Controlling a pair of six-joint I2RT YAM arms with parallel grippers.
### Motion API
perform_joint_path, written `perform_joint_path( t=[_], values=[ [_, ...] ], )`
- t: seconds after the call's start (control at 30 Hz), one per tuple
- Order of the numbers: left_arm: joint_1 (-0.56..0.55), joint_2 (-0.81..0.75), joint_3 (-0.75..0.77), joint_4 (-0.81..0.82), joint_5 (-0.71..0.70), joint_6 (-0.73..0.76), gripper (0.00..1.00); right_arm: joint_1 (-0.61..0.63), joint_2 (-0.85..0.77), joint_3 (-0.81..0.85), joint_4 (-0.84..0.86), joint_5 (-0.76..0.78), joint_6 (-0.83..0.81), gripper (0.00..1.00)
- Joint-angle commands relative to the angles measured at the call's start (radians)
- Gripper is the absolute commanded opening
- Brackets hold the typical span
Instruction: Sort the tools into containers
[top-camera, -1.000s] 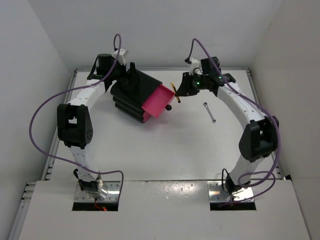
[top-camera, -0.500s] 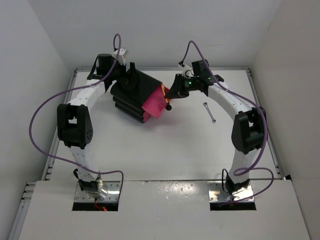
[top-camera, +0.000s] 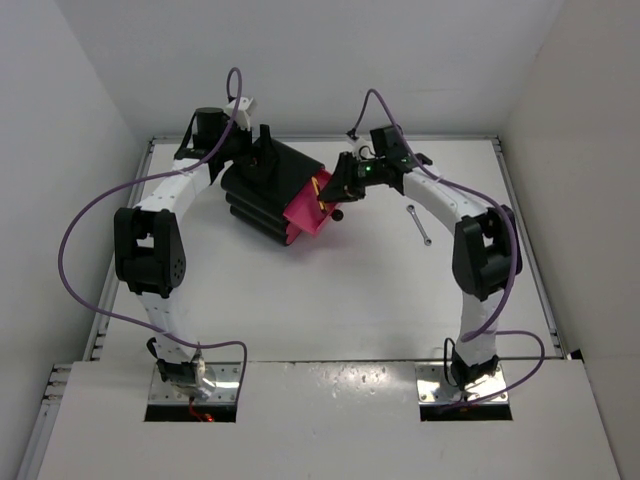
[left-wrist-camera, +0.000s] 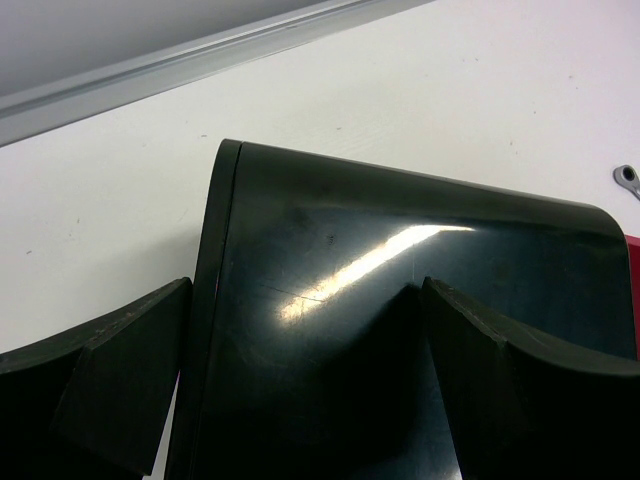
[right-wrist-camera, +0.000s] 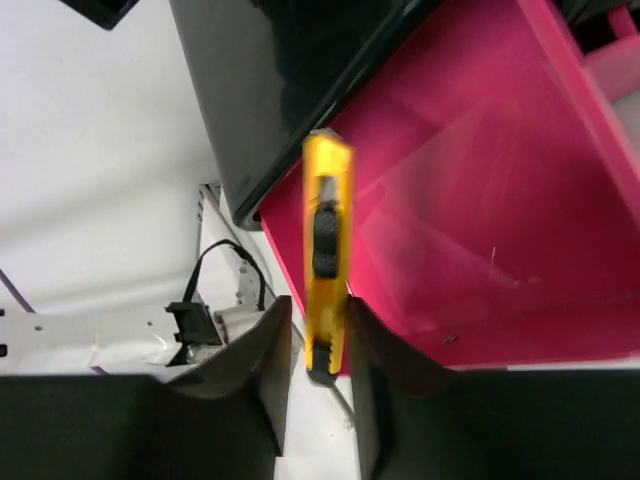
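Observation:
The black cabinet (top-camera: 255, 195) stands at the back left, tilted, with its top magenta drawer (top-camera: 305, 212) pulled open. My left gripper (top-camera: 265, 150) is open and rests on the cabinet's top (left-wrist-camera: 400, 250), one finger at its edge and the other on top (left-wrist-camera: 300, 390). My right gripper (top-camera: 338, 185) is shut on the yellow-handled tool (top-camera: 321, 189) and holds it over the open drawer (right-wrist-camera: 480, 200). The tool (right-wrist-camera: 326, 250) stands between the fingers (right-wrist-camera: 312, 390). The thin silver wrench (top-camera: 418, 224) lies on the table to the right. Scissors and screwdriver are out of view.
The drawer's round black knob (top-camera: 339, 213) sticks out just below the right gripper. The two lower drawers are closed. White walls close in the table at the back and both sides. The wrench's end shows at the right edge of the left wrist view (left-wrist-camera: 628, 177).
My right gripper has moved left with the yellow tool, from beside the drawer's front to over the open drawer. The left arm and the cabinet have not moved.

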Motion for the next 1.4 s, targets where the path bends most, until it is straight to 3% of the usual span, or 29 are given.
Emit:
perform_joint_path(
  t=[0.0,0.07,0.17,0.33,0.43,0.57,0.8,1.03,1.2,1.37],
  values=[
    [-0.005,0.098,-0.076,-0.322,-0.108,0.082,1.00,0.007,0.013,0.063,0.061,-0.028,0.054,0.31],
    [-0.005,0.098,-0.076,-0.322,-0.108,0.082,1.00,0.007,0.013,0.072,0.061,-0.028,0.054,0.49],
    [-0.005,0.098,-0.076,-0.322,-0.099,0.082,1.00,0.007,0.013,0.072,0.061,-0.037,0.054,0.59],
    [-0.005,0.107,-0.065,-0.322,-0.098,0.082,1.00,-0.014,-0.029,0.081,0.070,-0.064,0.019,0.59],
    [-0.005,0.098,-0.065,-0.322,-0.098,0.082,1.00,-0.045,-0.085,0.092,0.007,-0.042,-0.079,0.52],
    [-0.005,0.098,-0.046,-0.331,-0.098,0.082,1.00,-0.102,-0.172,0.077,-0.122,-0.006,-0.390,0.47],
    [-0.005,0.127,-0.026,-0.351,-0.080,0.091,1.00,-0.096,-0.326,-0.279,-0.061,0.095,-0.811,0.56],
    [-0.005,0.127,-0.007,-0.360,-0.071,0.082,1.00,-0.074,-0.312,-0.439,0.160,0.159,-0.830,0.64],
    [-0.005,0.136,-0.007,-0.360,-0.071,0.082,1.00,-0.042,-0.263,-0.411,0.199,0.264,-0.819,0.69],
    [-0.005,0.147,-0.007,-0.360,-0.071,0.082,1.00,-0.022,-0.226,-0.356,0.209,0.230,-0.828,0.69]
  ],
)
